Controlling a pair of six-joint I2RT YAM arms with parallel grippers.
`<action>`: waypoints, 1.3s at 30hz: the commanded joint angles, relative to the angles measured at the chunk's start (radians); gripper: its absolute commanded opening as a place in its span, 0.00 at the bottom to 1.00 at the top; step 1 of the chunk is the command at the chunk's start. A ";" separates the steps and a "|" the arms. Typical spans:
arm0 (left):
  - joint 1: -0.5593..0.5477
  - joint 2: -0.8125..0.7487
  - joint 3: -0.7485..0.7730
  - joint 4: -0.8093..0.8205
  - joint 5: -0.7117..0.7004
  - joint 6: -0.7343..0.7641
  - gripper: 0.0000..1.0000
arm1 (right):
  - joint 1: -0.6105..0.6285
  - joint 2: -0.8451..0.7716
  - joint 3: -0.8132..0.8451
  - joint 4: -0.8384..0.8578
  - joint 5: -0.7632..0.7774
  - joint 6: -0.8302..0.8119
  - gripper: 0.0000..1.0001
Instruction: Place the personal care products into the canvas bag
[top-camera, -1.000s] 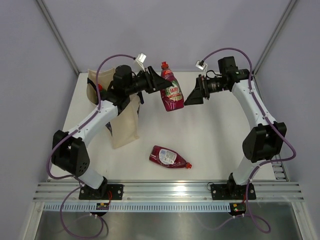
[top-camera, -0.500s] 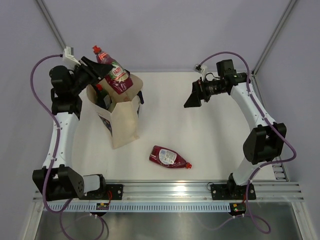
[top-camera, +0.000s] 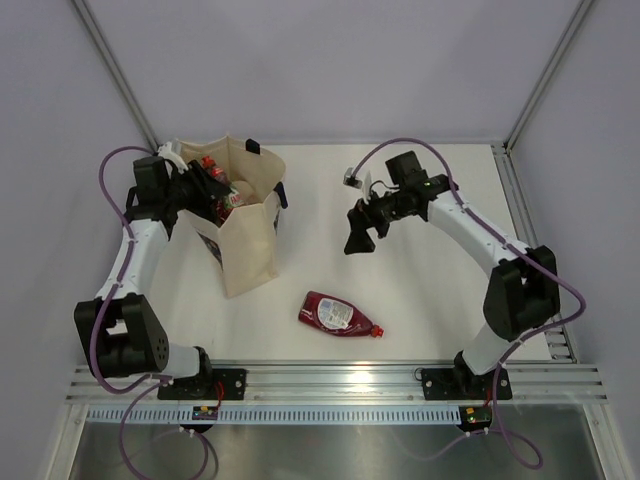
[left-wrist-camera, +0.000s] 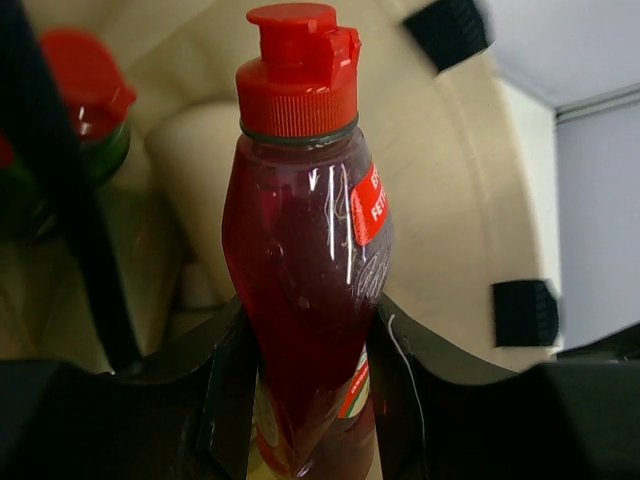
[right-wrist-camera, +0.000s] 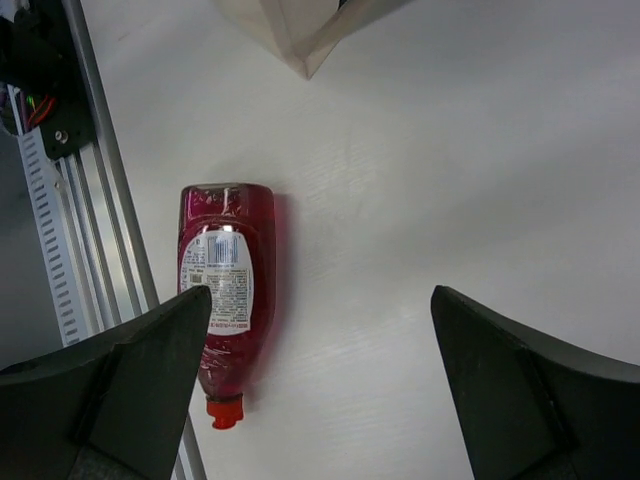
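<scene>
The cream canvas bag stands upright at the left of the table. My left gripper is at its open mouth, shut on a dark red bottle with a red cap. In the left wrist view the bottle sits between both fingers, over the bag's inside. A green bottle with a red cap is in the bag beside it. A second dark red bottle lies on the table. My right gripper is open above the table; the lying bottle shows near its left finger.
A metal rail runs along the table's near edge, close to the lying bottle. A bottom corner of the bag shows at the top of the right wrist view. Frame posts stand at the back corners.
My left arm swung left from the table's middle with the dark red bottle and lowered it into the bag's mouth. My right gripper moved left and nearer, toward the lying bottle.
</scene>
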 joint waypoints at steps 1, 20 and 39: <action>-0.001 -0.084 0.000 0.047 0.035 0.069 0.15 | 0.095 0.053 -0.042 0.018 0.015 0.035 0.99; -0.002 -0.524 -0.050 0.019 -0.041 0.122 0.99 | 0.446 0.274 -0.122 -0.054 0.390 -0.043 0.99; -0.121 -0.829 -0.356 0.166 0.198 -0.208 0.99 | 0.378 0.179 -0.128 -0.037 0.184 0.054 0.00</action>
